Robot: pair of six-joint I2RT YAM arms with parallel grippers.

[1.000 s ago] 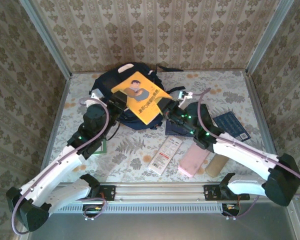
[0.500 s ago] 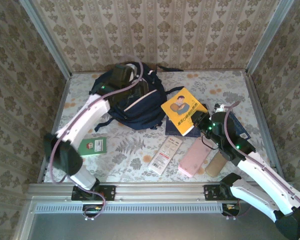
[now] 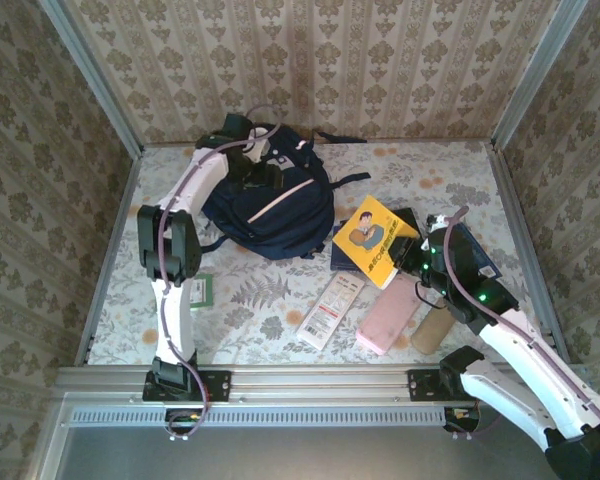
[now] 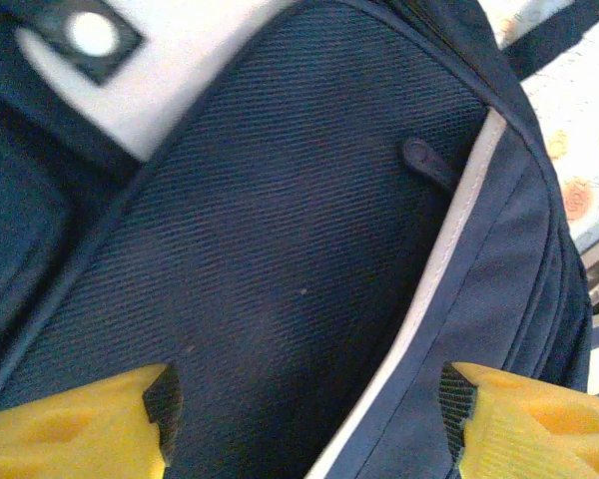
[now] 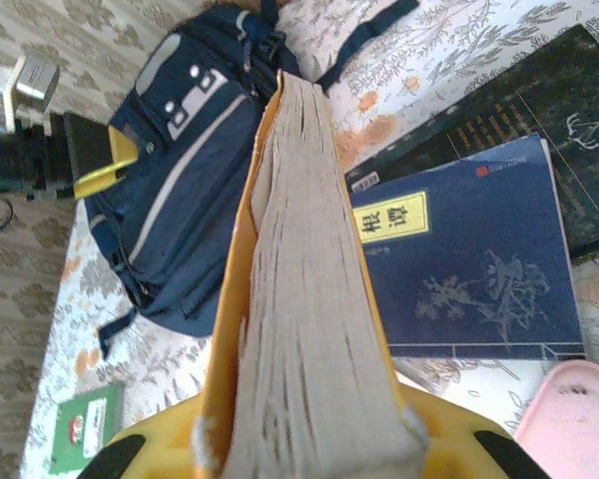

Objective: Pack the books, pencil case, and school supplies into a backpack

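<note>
The navy backpack (image 3: 270,205) lies at the back left of the table, with its dark fabric and pale stripe (image 4: 280,200) close under the left wrist camera. My left gripper (image 3: 252,165) hovers open over the backpack's far end, and nothing is between its yellow fingers (image 4: 120,429). My right gripper (image 3: 412,258) is shut on the yellow paperback (image 3: 373,238), seen edge-on in the right wrist view (image 5: 304,299). The paperback is tilted above the navy book with a yellow label (image 5: 459,269). The green booklet (image 3: 200,290) lies at the left.
The white packet with red print (image 3: 330,308), the pink pouch (image 3: 388,313) and the tan pouch (image 3: 432,328) lie along the front. Another dark book (image 5: 539,110) rests behind the navy one. Patterned walls close in the table's back and sides.
The right gripper has carried the yellow paperback from over the backpack to the right, above the navy book. The left arm has swung to the backpack's far end and its jaws have widened.
</note>
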